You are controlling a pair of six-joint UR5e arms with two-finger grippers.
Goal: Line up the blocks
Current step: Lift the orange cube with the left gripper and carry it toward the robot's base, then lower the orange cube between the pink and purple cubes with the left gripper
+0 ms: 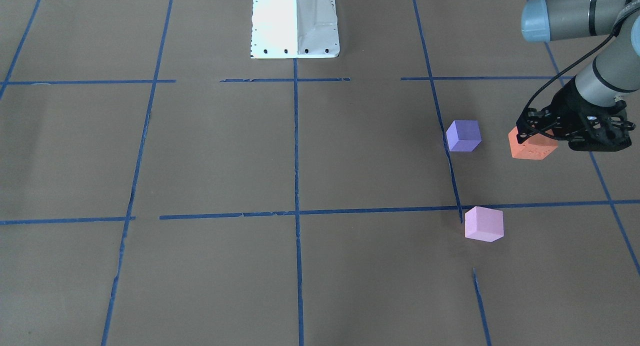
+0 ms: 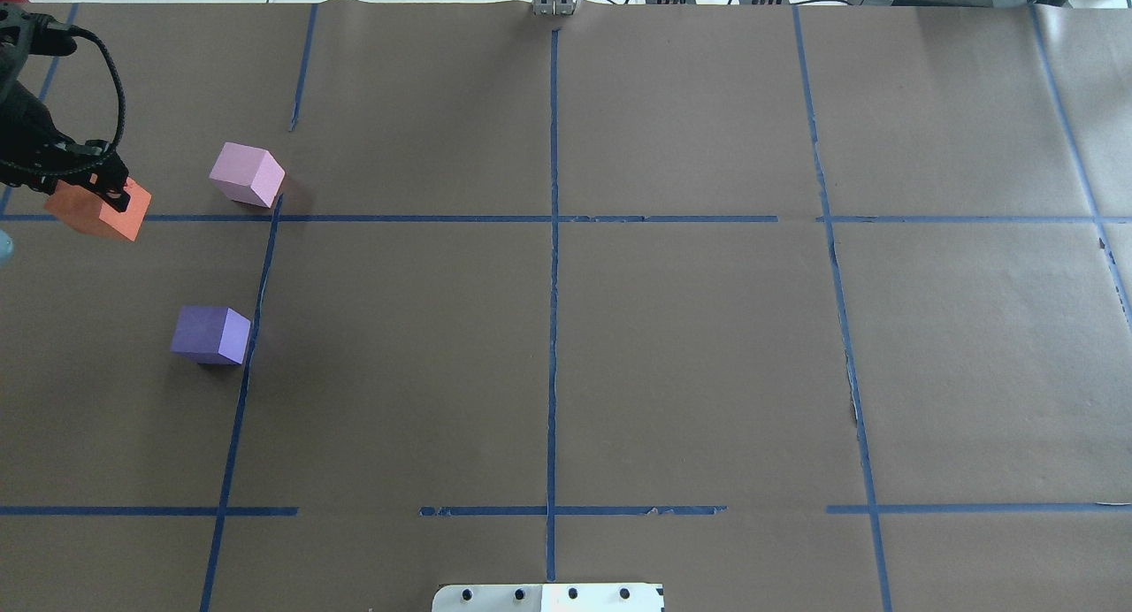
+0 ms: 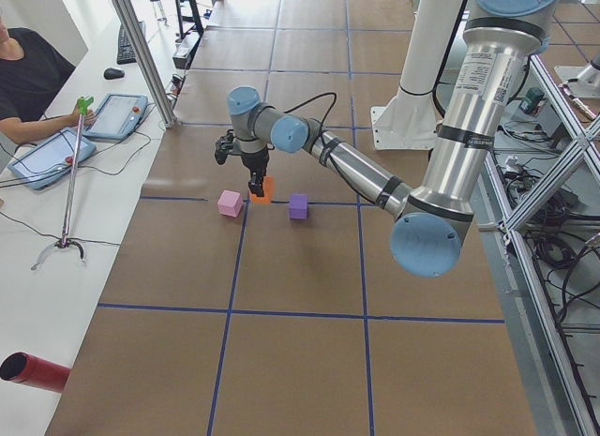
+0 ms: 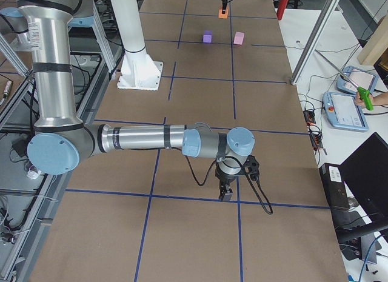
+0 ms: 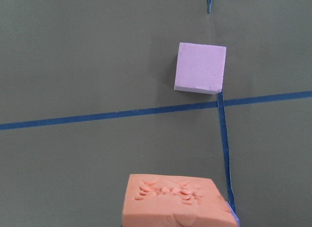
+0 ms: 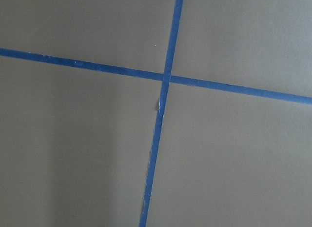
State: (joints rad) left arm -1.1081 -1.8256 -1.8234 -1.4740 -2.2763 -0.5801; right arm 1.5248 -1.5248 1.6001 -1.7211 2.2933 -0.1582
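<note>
My left gripper (image 1: 545, 131) is shut on the orange block (image 1: 532, 147) and holds it well above the table at the far left of the overhead view (image 2: 97, 212). The orange block fills the bottom of the left wrist view (image 5: 175, 202). The pale pink-lilac block (image 2: 248, 175) lies beside a tape crossing, ahead of the gripper in the wrist view (image 5: 201, 68). The blue-violet block (image 2: 210, 334) lies apart, nearer the robot (image 1: 463, 135). My right gripper (image 4: 225, 194) hangs well above bare table far from the blocks. I cannot tell whether it is open or shut.
Blue tape lines (image 2: 554, 240) divide the brown paper table into squares. The white robot base (image 1: 295, 23) stands at the table's middle edge. A red cylinder (image 3: 33, 372) and an operator's tablets (image 3: 117, 115) lie on the side bench.
</note>
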